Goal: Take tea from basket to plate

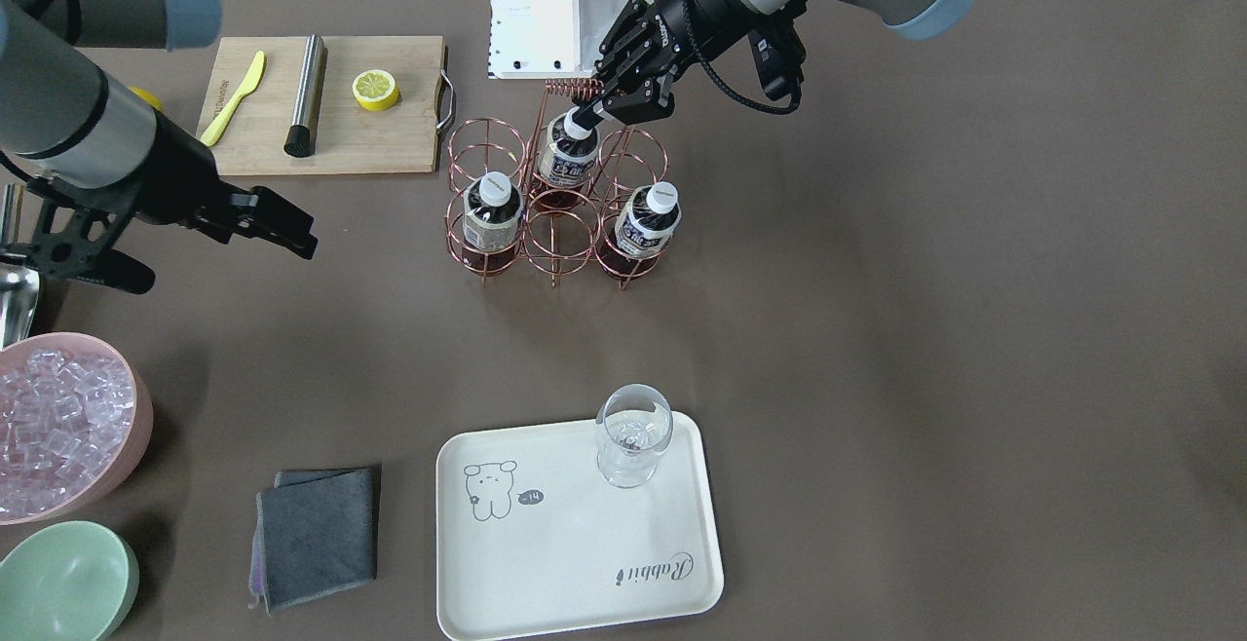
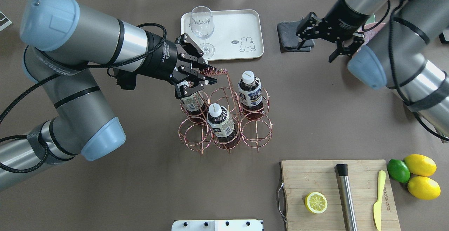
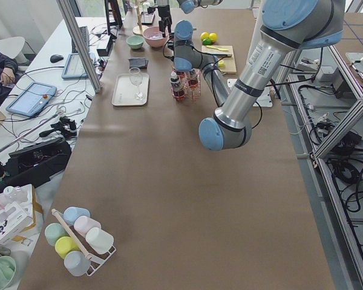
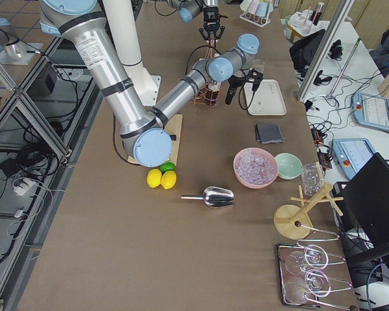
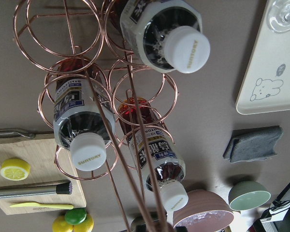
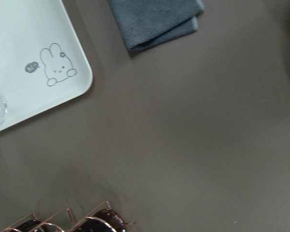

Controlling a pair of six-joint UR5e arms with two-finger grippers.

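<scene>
The copper wire basket stands mid-table with three tea bottles in its cells. My left gripper is closed on the basket's copper wire handle; in the overhead view the gripper covers the third bottle's top. The cream plate lies apart from the basket, with a wine glass on one corner. My right gripper is open and empty above the table near the grey cloth.
A wooden cutting board holds a lemon half, a steel muddler and a yellow knife; lemons and a lime lie beside it. A grey cloth, a pink bowl of ice and a green bowl sit near the plate.
</scene>
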